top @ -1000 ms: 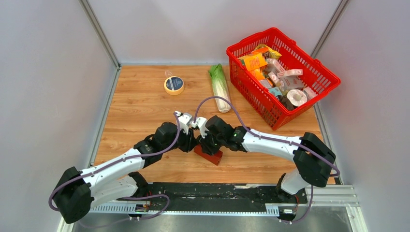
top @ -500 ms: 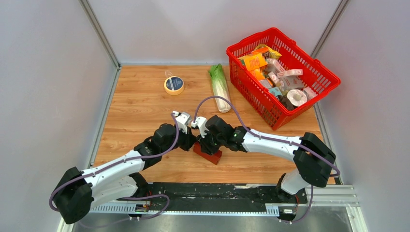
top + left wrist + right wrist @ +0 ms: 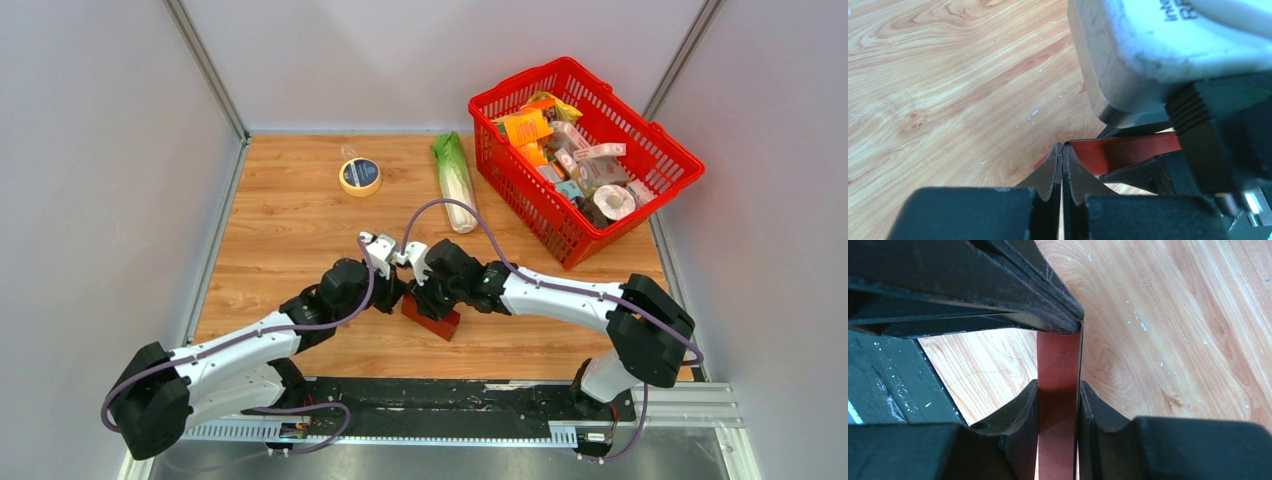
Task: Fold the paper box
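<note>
Pinching a narrow dark-red panel of the paper box [image 3: 1059, 360] between its two fingers, the right tool [image 3: 1058, 405] has a firm hold on the card. The panel runs straight out from the grip towards the black body of the other arm.

The left tool [image 3: 1062, 160] has its fingers pressed together, with the tips meeting right at the edge of the box. Whether a thin lip of card is caught between them cannot be told from its wrist view.

From above, the box sits as a small red block on the bench [image 3: 290, 210], near the front and about centre, mostly hidden under the two wrists that meet over it.

Judging from that, the folding looks partway done. The card already has some raised shape rather than lying as a flat sheet, but no closed top or tucked flap is visible, so the closing folds probably remain.

Well apart at the far side lie a roll of tape [image 3: 360, 175], a leafy vegetable [image 3: 455, 180] and a red basket [image 3: 640, 190] of goods.
</note>
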Tool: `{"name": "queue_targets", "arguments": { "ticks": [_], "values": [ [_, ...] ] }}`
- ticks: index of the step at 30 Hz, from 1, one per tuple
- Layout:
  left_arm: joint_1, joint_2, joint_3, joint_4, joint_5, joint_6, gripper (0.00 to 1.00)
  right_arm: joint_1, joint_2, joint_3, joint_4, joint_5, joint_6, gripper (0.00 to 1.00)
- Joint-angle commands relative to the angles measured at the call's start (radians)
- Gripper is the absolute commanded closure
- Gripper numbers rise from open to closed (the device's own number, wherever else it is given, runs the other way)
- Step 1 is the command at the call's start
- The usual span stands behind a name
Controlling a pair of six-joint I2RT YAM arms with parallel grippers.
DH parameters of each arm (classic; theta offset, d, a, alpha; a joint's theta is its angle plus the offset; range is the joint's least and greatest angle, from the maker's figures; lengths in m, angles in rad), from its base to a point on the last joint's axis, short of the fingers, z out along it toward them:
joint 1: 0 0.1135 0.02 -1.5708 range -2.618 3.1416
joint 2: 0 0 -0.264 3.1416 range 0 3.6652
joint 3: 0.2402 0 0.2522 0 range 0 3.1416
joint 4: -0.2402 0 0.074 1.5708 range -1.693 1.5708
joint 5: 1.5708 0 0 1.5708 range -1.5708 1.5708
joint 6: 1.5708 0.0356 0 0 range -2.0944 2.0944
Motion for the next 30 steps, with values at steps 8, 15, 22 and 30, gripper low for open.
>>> {"name": "queue_targets", "arguments": {
  "ticks": [8,15,22,30],
  "values": [
    [-0.051,-0.018,-0.105,0.130,-0.130,-0.012,1.00,0.007,-0.010,0.042,0.070,0.066,0.018,0.70],
    [-0.060,-0.047,-0.174,0.183,-0.183,-0.055,1.00,0.007,-0.010,0.016,0.103,0.087,0.049,0.69],
    [-0.089,-0.023,-0.168,0.180,-0.217,-0.142,1.00,0.010,-0.019,-0.015,0.136,0.095,0.060,0.70],
    [-0.139,-0.020,-0.166,0.165,-0.301,-0.188,1.00,0.041,-0.024,-0.082,0.220,0.201,0.051,0.71]
  ]
}}
